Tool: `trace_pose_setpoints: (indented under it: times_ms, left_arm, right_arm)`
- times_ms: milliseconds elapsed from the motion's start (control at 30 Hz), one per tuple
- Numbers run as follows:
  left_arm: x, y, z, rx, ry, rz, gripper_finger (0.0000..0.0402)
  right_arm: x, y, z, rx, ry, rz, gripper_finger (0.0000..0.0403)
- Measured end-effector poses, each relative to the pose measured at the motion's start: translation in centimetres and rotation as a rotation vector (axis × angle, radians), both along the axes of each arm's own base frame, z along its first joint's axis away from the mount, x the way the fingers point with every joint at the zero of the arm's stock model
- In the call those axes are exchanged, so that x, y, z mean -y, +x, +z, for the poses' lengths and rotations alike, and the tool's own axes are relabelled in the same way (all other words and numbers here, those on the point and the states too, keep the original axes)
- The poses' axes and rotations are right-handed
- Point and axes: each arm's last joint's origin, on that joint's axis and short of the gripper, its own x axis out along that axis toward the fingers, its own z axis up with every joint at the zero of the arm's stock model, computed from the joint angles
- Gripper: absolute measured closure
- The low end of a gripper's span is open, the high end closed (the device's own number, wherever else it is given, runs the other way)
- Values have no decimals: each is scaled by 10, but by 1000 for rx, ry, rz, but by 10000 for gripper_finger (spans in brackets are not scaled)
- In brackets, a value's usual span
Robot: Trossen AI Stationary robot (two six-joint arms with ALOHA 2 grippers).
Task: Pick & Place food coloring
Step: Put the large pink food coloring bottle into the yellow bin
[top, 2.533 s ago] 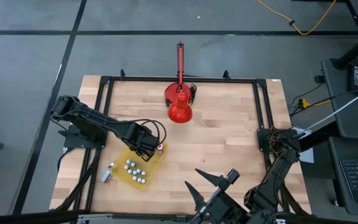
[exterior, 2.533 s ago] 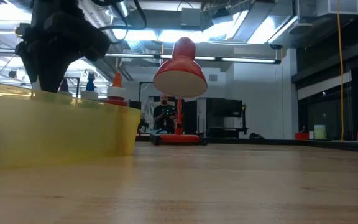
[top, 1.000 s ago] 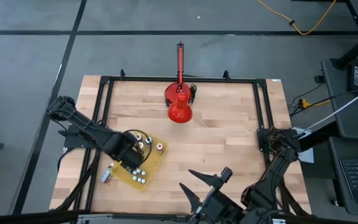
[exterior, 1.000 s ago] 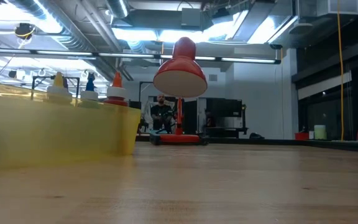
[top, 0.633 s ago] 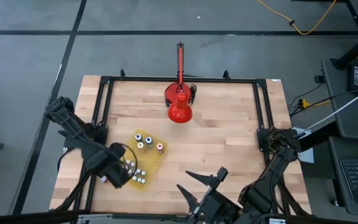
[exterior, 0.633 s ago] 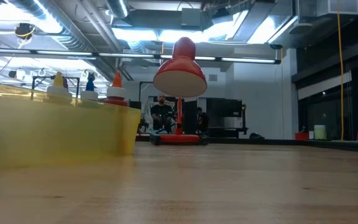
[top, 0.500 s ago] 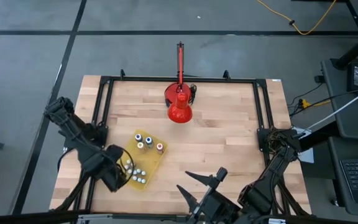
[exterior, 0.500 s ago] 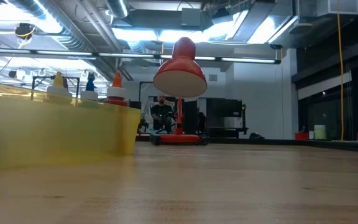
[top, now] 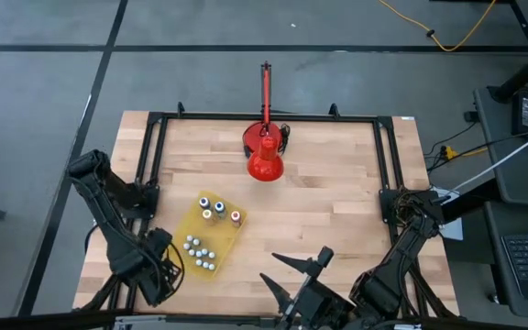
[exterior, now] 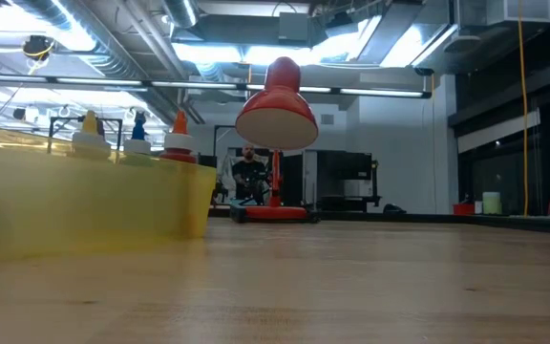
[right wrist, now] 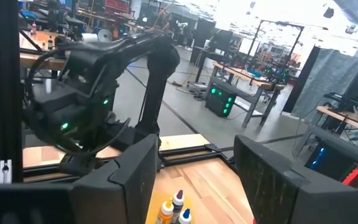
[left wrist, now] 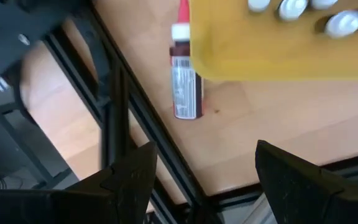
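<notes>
A yellow tray (top: pixel 220 235) on the table's near left holds several upright food coloring bottles (top: pixel 218 207) at its far end and several white-capped ones (top: pixel 198 248) nearer. Their tips rise over the tray wall (exterior: pixel 113 196) in the low view. One red bottle (left wrist: pixel 185 93) with a pale cap and label lies on its side on the wood beside the tray's edge (left wrist: pixel 241 59). My left gripper (top: pixel 159 273) hangs open over it, pointing down, its fingers (left wrist: pixel 129 180) apart and touching nothing. My right gripper (top: pixel 289 272) waits open at the near edge.
A red desk lamp (top: pixel 264 158) stands at the far middle of the table; its shade (exterior: pixel 277 107) shows in the low view. A black frame rail (left wrist: pixel 120 118) runs close beside the lying bottle. Bare wood lies across the table's right half (top: pixel 337 202).
My left gripper has gone from above the tray toward the table's near left corner, rising a little and rolling about its own axis. The bottles in the tray stand as before.
</notes>
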Motion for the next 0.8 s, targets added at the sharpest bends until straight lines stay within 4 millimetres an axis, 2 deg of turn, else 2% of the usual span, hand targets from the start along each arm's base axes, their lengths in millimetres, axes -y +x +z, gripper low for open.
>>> trace_pose_setpoints:
  times_ms: [467,800]
  left_arm:
    - [-3,-10,-80,-21,-17,15,141]
    - [-16,-19,-110,-35,12,-89,142]
  right_arm:
    - [0,0,0,-5,-8,0,189]
    - [0,0,0,-5,-6,6,189]
